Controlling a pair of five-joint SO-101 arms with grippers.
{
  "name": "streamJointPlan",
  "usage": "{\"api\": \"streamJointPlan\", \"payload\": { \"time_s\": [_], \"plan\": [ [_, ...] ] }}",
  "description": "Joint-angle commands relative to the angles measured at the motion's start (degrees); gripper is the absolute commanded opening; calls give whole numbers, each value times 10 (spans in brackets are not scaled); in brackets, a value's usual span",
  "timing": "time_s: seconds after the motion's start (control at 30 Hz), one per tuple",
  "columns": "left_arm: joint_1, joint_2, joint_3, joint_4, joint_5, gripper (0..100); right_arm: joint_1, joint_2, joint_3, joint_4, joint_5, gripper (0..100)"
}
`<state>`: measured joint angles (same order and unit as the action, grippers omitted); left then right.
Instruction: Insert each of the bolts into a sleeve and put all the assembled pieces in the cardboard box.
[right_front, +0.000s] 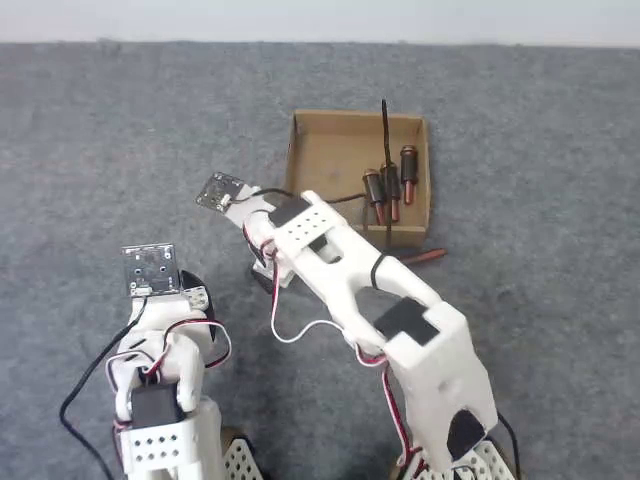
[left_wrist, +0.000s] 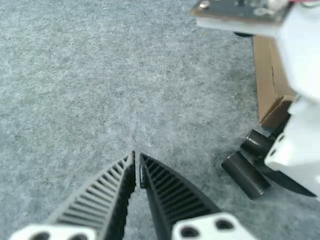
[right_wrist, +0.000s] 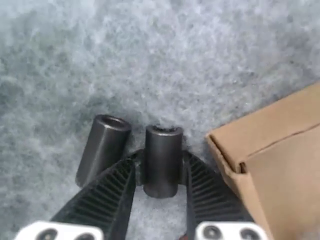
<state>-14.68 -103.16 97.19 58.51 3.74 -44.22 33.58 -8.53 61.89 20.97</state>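
Progress is looking a little past halfway. Three assembled pieces (right_front: 390, 185), each a dark sleeve with a copper bolt through it, are lying side by side inside the cardboard box (right_front: 325, 150), against its right wall. The box is sitting near the middle of the far edge of the grey tabletop (right_front: 120, 130).

What is waiting: a loose bolt (right_front: 425, 256) is lying on the tabletop just outside the box's near right corner, and two empty sleeves are lying just off the box's near left corner. So at least one more pairing is needing to be made and boxed. The right arm is covering part of the tabletop, so whether another bolt is lying beneath it I cannot tell.

The right claw (right_wrist: 161, 161) is reaching down at that near left corner, opened only as wide as the sleeve (right_wrist: 162, 147) between its jaws. Both ribbed jaws are pressing against the sleeve's sides, so I am judging it gripped. The second sleeve (right_wrist: 102, 152) is lying just beside it, outside the jaws.

The left claw (left_wrist: 137, 159) is hanging over bare tabletop toward the near left, its jaws closed tip to tip and holding nothing.
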Motion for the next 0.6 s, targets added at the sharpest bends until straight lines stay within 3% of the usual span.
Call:
{"api": "streamJointPlan", "payload": {
  "time_s": [0.0, 0.13, 0.57],
  "plan": [
    [0, -13, -7, 1, -7, 12, -1, 38, -89, 51, -7, 96],
    [0, -13, -7, 1, -7, 12, -1, 63, -126, 87, -10, 7],
    [0, -13, -7, 1, -7, 12, 66, -49, -125, 200, -82, 7]
  ]
}}
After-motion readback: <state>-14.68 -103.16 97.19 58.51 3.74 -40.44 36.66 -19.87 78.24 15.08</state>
